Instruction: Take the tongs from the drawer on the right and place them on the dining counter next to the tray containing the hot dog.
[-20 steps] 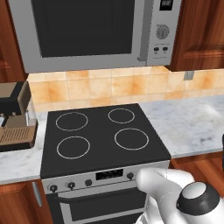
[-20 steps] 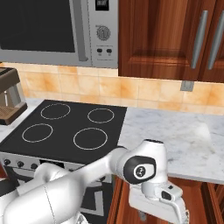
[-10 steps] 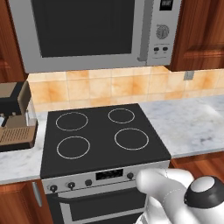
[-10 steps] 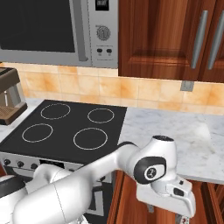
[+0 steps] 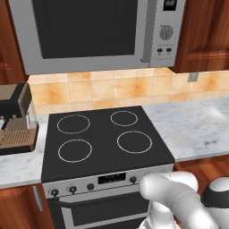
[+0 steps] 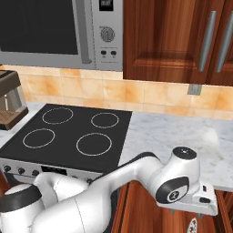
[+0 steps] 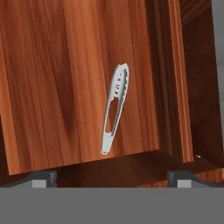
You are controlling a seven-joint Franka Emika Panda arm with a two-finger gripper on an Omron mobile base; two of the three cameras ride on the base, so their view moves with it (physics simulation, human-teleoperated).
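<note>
The slim silver-grey tongs (image 7: 114, 109) lie flat on the wooden floor of the open drawer (image 7: 52, 87), their arms close together and running up and down the hand view. My gripper (image 7: 113, 178) hangs over them, open, with one dark fingertip (image 7: 43, 177) far to each side and nothing between them. In the right base view my wrist (image 6: 178, 181) reaches down past the front edge of the marble worktop (image 6: 182, 136) at the lower right. The dining counter, the tray and the hot dog are out of view.
A black stove (image 5: 105, 143) with knobs along its front stands left of the arm. A microwave (image 5: 89, 31) hangs above it. A coffee machine (image 5: 15, 120) sits at the far left. Wooden wall cabinets (image 6: 173, 41) hang above the worktop.
My arm has swung further right in both base views, past the worktop's front edge. The gripper has stayed open.
</note>
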